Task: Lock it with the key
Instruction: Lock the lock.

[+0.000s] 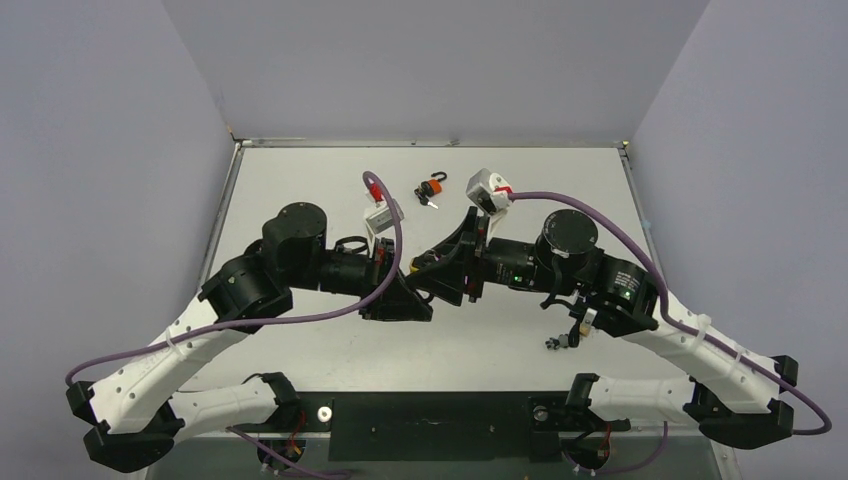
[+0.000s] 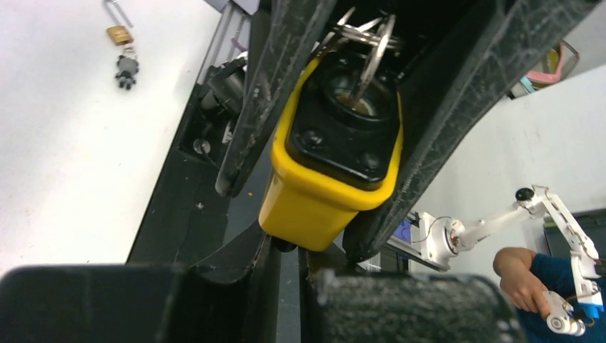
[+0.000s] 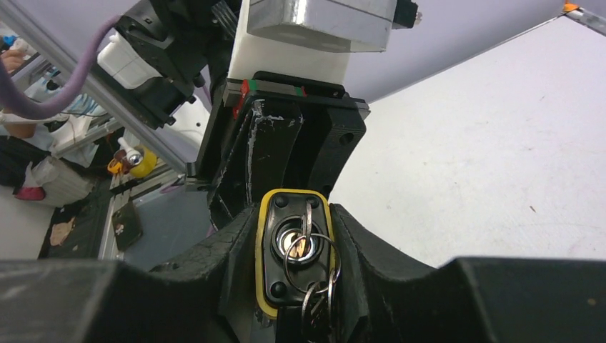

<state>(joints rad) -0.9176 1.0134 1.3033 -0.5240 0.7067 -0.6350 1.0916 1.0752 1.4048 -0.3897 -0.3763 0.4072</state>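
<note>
Looking over the white table (image 1: 300,350) within lavender walls (image 1: 420,60), we saw the yellow padlock (image 2: 321,186) held aloft, clamped by the right gripper (image 3: 296,225), key (image 3: 306,232) in its keyhole; the left gripper (image 2: 287,257) pinched its far end.

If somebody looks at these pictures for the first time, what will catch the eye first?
The bright yellow padlock, with a key in its black face, is clamped in the right gripper. In the top view, the left gripper meets it nose to nose over the middle of the table. Behind them, a small orange and black object lies on the white surface.
</note>
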